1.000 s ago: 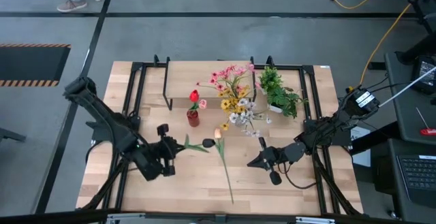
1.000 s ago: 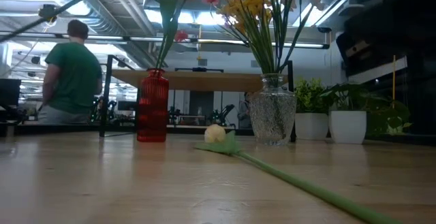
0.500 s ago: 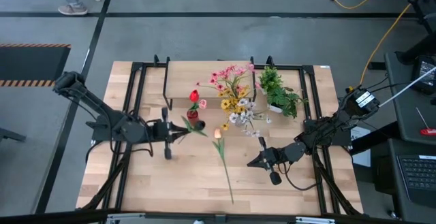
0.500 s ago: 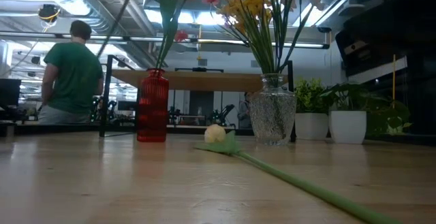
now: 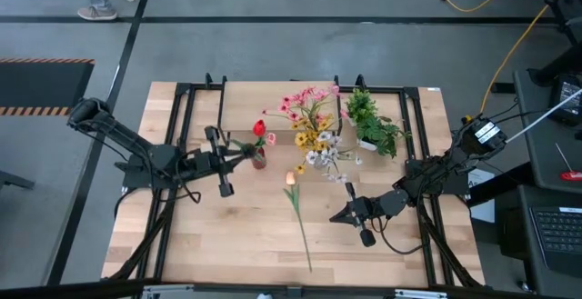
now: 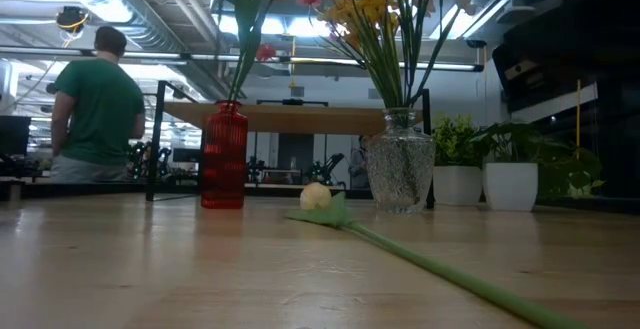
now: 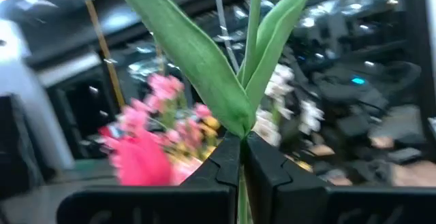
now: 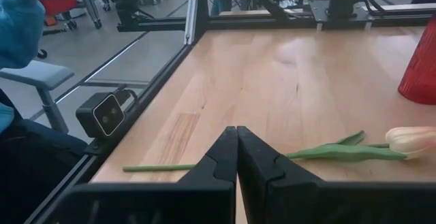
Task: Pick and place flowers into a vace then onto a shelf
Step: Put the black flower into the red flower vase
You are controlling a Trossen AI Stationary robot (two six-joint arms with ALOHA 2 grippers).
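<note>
My left gripper (image 5: pixel 236 153) (image 7: pixel 241 146) hovers just left of the red vase (image 5: pixel 258 159) (image 6: pixel 224 156), shut on a green flower stem with two long leaves (image 7: pixel 204 60); its dark bloom shows at the gripper's tip. Whether the stem's end reaches into the vase, I cannot tell. The red vase holds red and pink blooms (image 5: pixel 262 131). A peach tulip (image 5: pixel 291 178) (image 6: pixel 316 197) (image 8: pixel 412 141) lies flat on the table, its stem running toward the near edge. My right gripper (image 5: pixel 335 215) (image 8: pixel 236 132) is shut, empty, right of that stem. The shelf (image 5: pixel 273 108) stands at the far side. My left gripper pinches the stem between its two fingers just below the point where the leaves branch off (image 7: pixel 242 137). The leaves and stem rise past the fingertips, and a short piece of stem (image 7: pixel 240 200) runs back between the fingers. The flower is lifted clear of the table.
A clear glass vase (image 6: pixel 400 174) full of mixed flowers (image 5: pixel 318 140) stands right of the red vase. A leafy plant in a white pot (image 5: pixel 373 124) (image 6: pixel 510 184) sits at the far right. A person in a green shirt (image 6: pixel 100 109) stands beyond the table.
My left gripper has swung from the near left part of the table toward the far edge and the red vase, turning as it went, and has carried the leafy stem along, still shut on it. The right arm and the peach tulip have kept still.
</note>
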